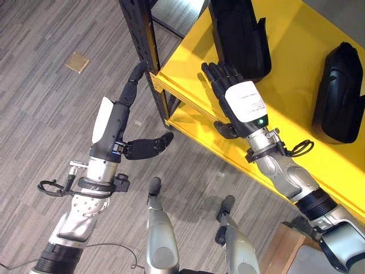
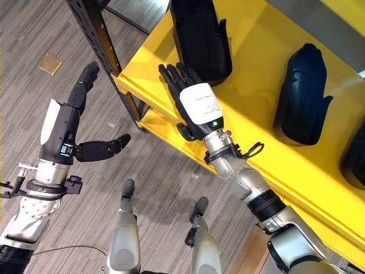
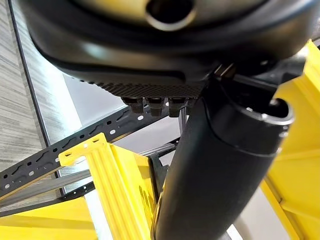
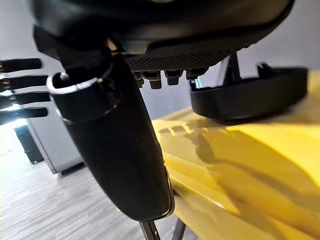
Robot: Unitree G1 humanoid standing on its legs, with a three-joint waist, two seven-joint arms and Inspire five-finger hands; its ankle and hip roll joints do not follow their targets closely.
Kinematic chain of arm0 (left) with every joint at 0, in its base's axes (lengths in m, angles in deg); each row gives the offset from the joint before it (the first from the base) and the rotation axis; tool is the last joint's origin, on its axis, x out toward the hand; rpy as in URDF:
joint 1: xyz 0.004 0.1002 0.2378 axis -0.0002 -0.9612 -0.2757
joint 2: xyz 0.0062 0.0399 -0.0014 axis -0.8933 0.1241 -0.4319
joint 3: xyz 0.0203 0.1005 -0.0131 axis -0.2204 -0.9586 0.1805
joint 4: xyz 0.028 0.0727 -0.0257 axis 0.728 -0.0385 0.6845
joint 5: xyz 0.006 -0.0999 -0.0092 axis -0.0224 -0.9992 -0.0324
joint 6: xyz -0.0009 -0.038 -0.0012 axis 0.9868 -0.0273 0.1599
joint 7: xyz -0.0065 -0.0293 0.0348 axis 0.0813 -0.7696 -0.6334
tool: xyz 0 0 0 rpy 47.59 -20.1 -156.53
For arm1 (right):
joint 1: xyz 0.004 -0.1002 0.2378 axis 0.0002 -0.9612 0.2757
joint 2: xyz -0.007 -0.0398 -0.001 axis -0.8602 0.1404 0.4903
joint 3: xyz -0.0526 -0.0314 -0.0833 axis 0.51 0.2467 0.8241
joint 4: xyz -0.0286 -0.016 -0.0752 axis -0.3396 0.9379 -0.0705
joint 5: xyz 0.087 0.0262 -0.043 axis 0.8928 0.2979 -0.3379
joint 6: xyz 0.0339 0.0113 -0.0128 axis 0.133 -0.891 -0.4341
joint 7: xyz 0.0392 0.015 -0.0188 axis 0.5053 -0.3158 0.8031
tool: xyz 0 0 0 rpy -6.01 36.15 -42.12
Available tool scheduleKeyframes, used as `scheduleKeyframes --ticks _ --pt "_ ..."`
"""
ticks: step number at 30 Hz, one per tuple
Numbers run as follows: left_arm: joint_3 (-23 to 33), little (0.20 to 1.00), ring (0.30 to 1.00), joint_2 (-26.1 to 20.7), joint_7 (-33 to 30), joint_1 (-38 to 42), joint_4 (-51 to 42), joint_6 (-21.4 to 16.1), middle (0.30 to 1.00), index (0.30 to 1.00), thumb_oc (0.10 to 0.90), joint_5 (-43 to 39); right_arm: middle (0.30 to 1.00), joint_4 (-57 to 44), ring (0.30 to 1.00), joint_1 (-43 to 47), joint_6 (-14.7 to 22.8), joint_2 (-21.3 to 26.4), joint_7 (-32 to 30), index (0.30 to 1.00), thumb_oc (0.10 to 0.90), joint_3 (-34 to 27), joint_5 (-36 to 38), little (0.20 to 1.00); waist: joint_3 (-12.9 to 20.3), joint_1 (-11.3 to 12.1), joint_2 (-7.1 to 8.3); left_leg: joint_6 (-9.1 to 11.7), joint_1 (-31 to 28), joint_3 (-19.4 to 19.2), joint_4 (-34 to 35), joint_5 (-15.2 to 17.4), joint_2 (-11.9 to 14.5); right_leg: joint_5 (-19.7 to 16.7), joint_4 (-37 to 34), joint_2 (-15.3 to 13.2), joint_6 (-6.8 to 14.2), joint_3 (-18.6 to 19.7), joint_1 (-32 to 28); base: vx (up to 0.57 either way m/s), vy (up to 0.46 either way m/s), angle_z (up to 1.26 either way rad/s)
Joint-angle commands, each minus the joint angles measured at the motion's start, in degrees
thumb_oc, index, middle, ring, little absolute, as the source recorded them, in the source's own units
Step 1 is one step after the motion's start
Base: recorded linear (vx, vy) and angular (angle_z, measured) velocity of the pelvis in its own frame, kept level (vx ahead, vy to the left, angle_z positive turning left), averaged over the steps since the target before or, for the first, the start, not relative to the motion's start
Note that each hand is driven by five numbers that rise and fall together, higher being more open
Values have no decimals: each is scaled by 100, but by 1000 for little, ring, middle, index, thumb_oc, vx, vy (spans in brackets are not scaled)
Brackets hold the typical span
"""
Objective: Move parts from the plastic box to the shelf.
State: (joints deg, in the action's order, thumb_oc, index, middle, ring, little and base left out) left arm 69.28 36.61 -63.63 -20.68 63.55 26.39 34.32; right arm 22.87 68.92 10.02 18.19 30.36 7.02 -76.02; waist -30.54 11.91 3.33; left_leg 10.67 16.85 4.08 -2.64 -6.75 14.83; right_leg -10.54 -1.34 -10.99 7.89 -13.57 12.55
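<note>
Two black moulded parts lie on the yellow shelf (image 1: 296,51): one at the back (image 1: 239,34), one further right (image 1: 342,94). The right eye view shows a third part (image 2: 356,154) at its right edge. My right hand (image 1: 244,101) hovers over the shelf's front edge. It is open and empty, with its fingertips just short of the back part (image 4: 250,95). My left hand (image 1: 111,123) is out over the floor left of the shelf, open and empty, thumb spread. Its fingers reach towards the black upright (image 1: 140,34).
A lower yellow shelf board (image 1: 194,123) sits under the top one. On the grey plank floor at the left lies a small tan square (image 1: 76,62). A wooden corner (image 1: 285,248) shows at the lower right.
</note>
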Motion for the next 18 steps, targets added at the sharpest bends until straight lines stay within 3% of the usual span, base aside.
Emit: scheduleKeyframes --ticks 1,8,13,18 --pt "4 1000 1000 19 -186 229 -720 -547 1000 1000 900 -143 1000 -933 1000 948 368 237 -907 1000 900 -697 -202 1000 454 -182 -192 -330 222 -361 164 -151 -189 1503 665 56 -180 448 -763 -3 24 -5" --pt "-7 1000 1000 60 -92 202 -758 -492 1000 1000 900 -158 1000 -1534 1000 986 938 307 -952 1000 900 -630 -489 1000 492 -215 -290 -325 178 -405 170 -143 -201 1558 717 9 -186 477 -745 -2 25 -3" --pt "-40 1000 1000 65 -49 202 -883 -333 1000 1000 900 -136 1000 -1930 1000 962 806 236 -1177 1000 900 -744 -586 1000 518 -251 -350 -330 114 -435 198 -137 -203 1582 746 -19 -190 506 -753 5 31 -2" --pt "-87 1000 1000 103 -34 174 -933 -279 1000 1000 900 -132 1000 -2133 1000 901 309 137 -1097 1000 900 -983 -346 1000 540 -292 -422 -332 72 -471 217 -120 -218 1593 766 -39 -198 537 -728 2 42 0"
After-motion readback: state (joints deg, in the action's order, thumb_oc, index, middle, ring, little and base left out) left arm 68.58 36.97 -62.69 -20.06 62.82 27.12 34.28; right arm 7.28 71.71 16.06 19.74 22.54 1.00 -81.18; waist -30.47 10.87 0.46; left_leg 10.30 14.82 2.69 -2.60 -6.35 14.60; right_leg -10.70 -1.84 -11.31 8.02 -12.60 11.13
